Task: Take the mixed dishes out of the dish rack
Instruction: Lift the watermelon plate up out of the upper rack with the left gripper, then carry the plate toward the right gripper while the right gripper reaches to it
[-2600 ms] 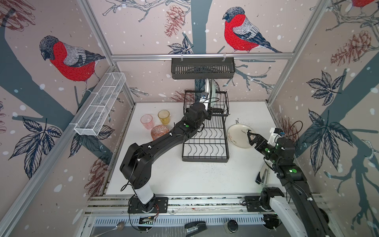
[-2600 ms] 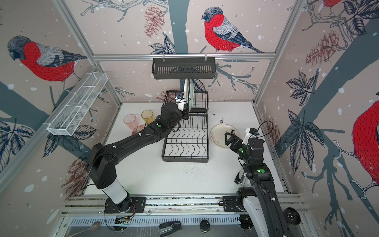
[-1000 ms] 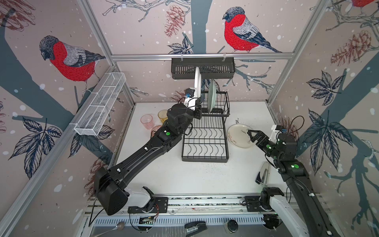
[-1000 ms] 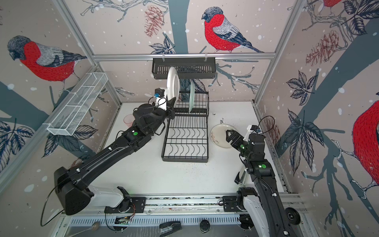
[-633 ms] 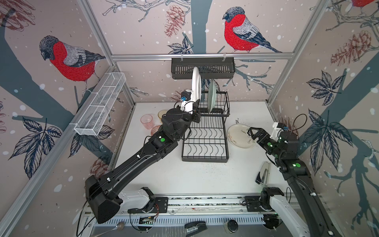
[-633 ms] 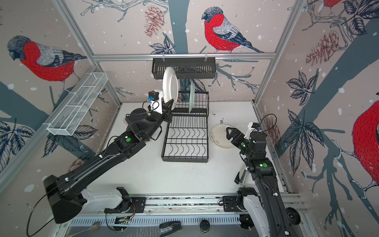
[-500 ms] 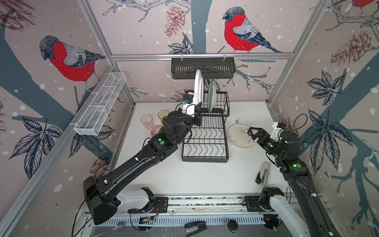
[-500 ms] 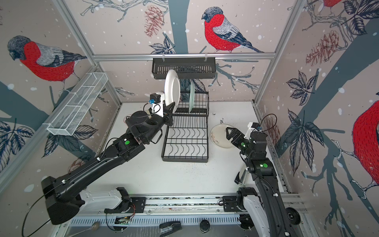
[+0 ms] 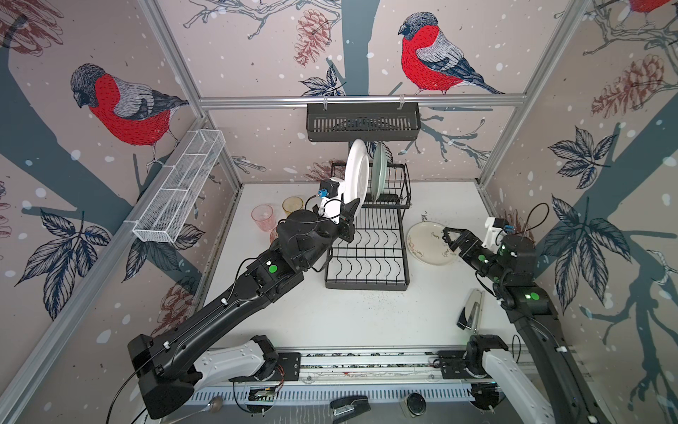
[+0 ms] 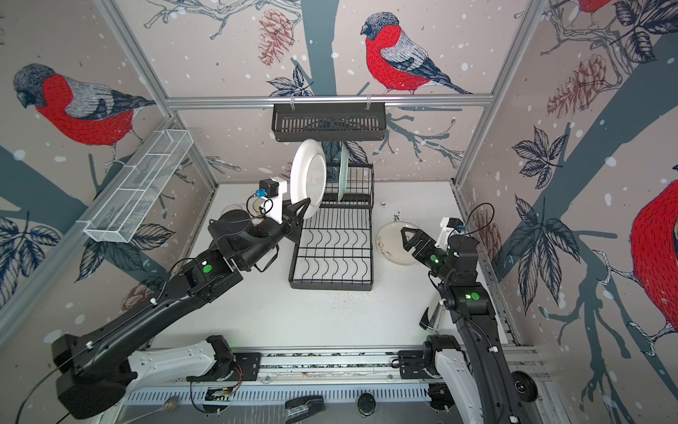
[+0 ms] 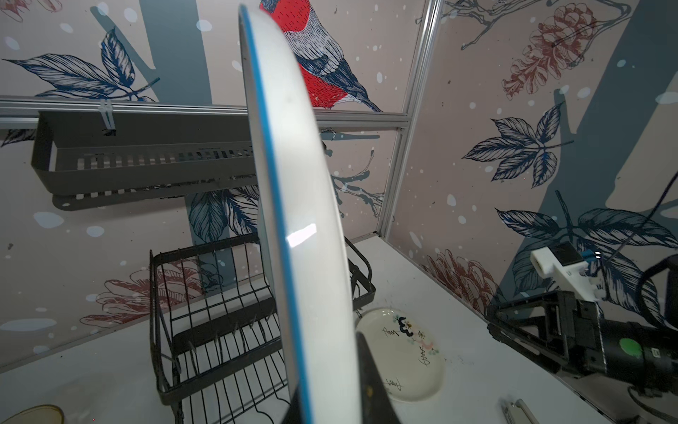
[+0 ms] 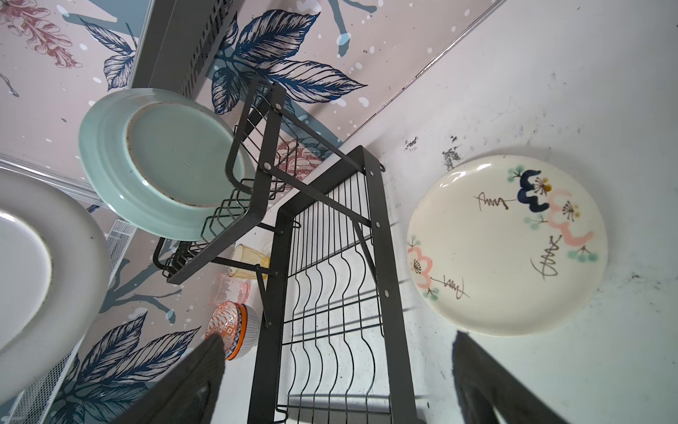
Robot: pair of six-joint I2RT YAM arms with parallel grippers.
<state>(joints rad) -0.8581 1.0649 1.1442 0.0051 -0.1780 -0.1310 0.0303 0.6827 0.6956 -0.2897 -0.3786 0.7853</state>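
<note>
My left gripper (image 9: 351, 214) (image 10: 301, 210) (image 11: 330, 400) is shut on the lower rim of a white plate with a blue edge (image 9: 356, 172) (image 10: 309, 178) (image 11: 293, 183). It holds the plate upright in the air at the left of the dish rack's (image 9: 367, 253) (image 10: 332, 257) raised basket. A pale mint plate (image 9: 379, 172) (image 12: 165, 161) stands in that basket. The lower tray holds nothing. My right gripper (image 9: 450, 239) (image 10: 407, 238) (image 12: 337, 337) hovers open over a cream flowered plate (image 9: 425, 246) (image 12: 506, 246) lying on the table.
Left of the rack stand a pink tumbler (image 9: 263, 217), an amber tumbler (image 9: 292, 205) and an orange bowl (image 12: 229, 326) nested in a white ribbed one. A black shelf basket (image 9: 363, 121) hangs close above the held plate. A white mesh tray (image 9: 179, 187) lines the left wall. A metal tool (image 9: 471, 310) lies front right.
The left arm has lifted the white plate up out of the raised basket and drawn it left. In the last second it kept moving. The right gripper stayed open by the cream plate.
</note>
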